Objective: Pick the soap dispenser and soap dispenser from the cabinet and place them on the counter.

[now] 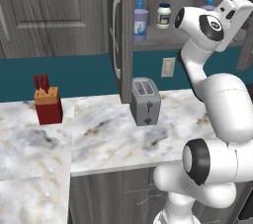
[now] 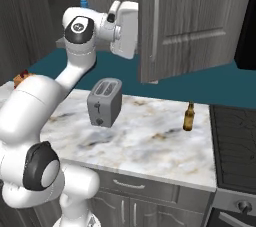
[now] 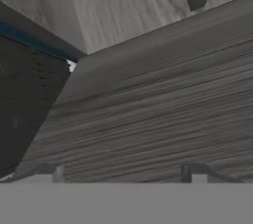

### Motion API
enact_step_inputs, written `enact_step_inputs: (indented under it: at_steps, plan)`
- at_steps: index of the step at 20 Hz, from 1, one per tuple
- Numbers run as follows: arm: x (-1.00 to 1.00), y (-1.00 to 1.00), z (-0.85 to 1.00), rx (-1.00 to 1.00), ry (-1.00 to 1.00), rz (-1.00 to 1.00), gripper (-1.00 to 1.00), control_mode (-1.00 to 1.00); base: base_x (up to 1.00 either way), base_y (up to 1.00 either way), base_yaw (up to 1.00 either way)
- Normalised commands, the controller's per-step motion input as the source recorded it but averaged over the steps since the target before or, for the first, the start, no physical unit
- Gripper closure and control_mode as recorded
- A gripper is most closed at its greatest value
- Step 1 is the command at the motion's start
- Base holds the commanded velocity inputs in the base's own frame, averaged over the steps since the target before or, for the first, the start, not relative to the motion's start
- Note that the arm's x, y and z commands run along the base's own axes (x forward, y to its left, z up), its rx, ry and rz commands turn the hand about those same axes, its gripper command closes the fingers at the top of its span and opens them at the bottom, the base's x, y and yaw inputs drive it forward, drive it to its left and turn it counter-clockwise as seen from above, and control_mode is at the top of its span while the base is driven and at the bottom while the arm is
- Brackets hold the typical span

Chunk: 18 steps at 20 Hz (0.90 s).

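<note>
The cabinet [image 1: 126,30] stands open above the counter [image 1: 108,141]. One lavender soap dispenser [image 1: 140,20] with a blue pump stands at the left of the shelf. The other soap dispenser [image 1: 210,2] shows just its blue top behind my arm, and its pump [image 2: 83,1] peeks over my elbow in the right base view. My white hand [image 1: 234,13] reaches into the cabinet to the right of that bottle. In the hand view my gripper [image 3: 123,172] is open, its fingertips [image 3: 49,171] wide apart, nothing between them, facing grey wood-grain board [image 3: 148,104].
A small white jar [image 1: 163,16] stands on the shelf between the two bottles. A toaster [image 1: 146,100] sits on the counter below, a red knife block [image 1: 48,105] far left. The open right door [image 2: 185,26] hangs beside my hand; a brown bottle [image 2: 188,116] and a stove [image 2: 235,146] lie right.
</note>
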Motion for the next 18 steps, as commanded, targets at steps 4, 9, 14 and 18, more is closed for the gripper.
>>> enact_step_inputs:
  at_steps: [4, 9, 14, 18]
  plan:
    - [-0.31, -0.58, -0.09, 0.00, -0.09, 0.01, -1.00, -1.00, 0.00, 0.00, 0.00]
    - [-0.31, -0.58, -0.10, 0.00, -0.09, 0.01, -1.00, -1.00, 0.00, 0.00, 0.00]
    - [-0.31, -0.58, -0.10, 0.00, -0.09, 0.01, -1.00, -1.00, 0.00, 0.00, 0.00]
    - [-0.31, -0.58, -0.10, 0.00, -0.09, 0.01, -1.00, -1.00, 0.00, 0.00, 0.00]
